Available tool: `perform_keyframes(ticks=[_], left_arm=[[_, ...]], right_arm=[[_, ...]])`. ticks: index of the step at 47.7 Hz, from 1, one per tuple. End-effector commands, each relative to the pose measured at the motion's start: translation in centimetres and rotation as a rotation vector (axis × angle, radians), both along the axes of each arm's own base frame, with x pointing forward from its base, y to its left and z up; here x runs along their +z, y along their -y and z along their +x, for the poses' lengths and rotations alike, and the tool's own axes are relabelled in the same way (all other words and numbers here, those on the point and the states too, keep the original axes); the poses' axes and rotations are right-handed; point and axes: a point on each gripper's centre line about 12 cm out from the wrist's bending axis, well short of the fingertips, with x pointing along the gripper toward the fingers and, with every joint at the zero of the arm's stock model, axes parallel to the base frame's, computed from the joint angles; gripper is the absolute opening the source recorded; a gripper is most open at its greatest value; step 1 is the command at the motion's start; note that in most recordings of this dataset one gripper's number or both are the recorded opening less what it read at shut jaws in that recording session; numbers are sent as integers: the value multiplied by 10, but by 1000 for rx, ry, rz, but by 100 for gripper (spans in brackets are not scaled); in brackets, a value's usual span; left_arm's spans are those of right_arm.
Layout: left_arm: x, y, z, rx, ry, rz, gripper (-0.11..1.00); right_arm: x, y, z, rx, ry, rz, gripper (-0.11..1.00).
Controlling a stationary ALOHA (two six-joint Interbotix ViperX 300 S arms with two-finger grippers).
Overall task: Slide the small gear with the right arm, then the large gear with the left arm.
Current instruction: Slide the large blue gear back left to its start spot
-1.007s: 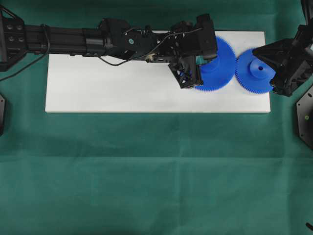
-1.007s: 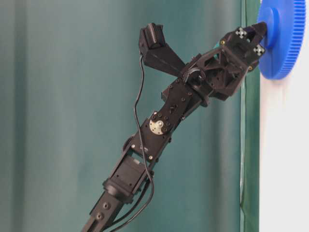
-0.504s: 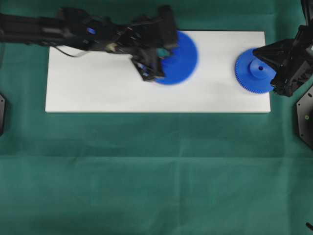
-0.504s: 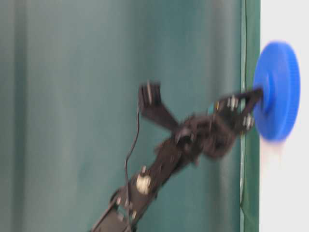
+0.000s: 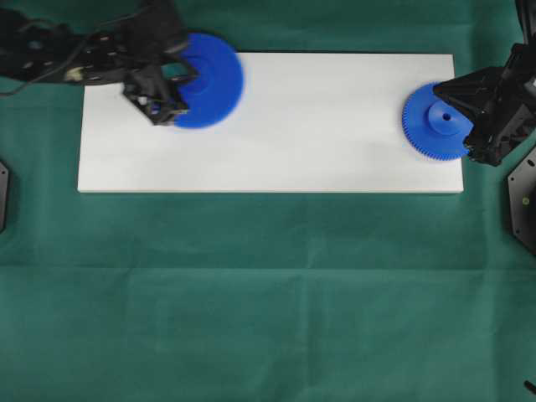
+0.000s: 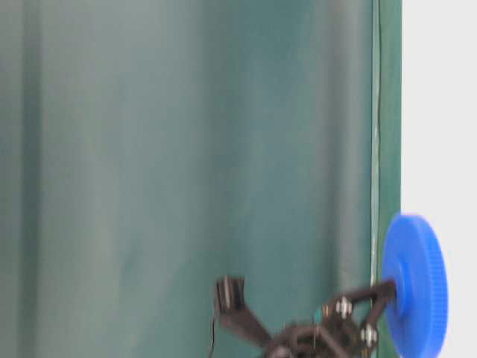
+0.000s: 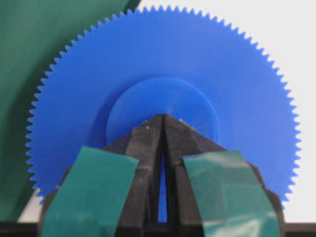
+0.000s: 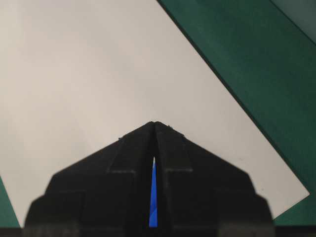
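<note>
Large gear [image 5: 209, 79] sliding left along the far side of the white board [image 5: 318, 126], rim overhanging the far edge onto the green cloth [image 5: 268, 293]; left pincer [image 5: 167, 92] clenched, tips together and pressed down on the raised hub [image 7: 163, 111], teal tape [image 7: 89, 192] on both fingers; no grasp of the gear itself, just a downward push. Small gear [image 5: 435, 121] flat near the right end of the board, about midway between the far and near edges; right pincer [image 5: 461, 113] likewise clenched over its hub, blue visible through the slit between the fingers in the wrist view. Probably light, stiff, smooth plastic, sliding readily on the slick board; teeth fine and perhaps chippable; best held at the hub, pressed from above, never at the rim.
</note>
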Motion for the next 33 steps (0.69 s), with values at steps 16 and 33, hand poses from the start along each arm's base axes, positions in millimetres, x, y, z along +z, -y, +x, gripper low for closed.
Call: perform_keyframes(ticks=[16,33], left_arm=[[-23,47,-88,100,-84,-111,0],[-4,64,-95,85,0,-98,0]], right_arm=[[3,0,2,2,12,1,50],[2,0,2,3,14,3,50]])
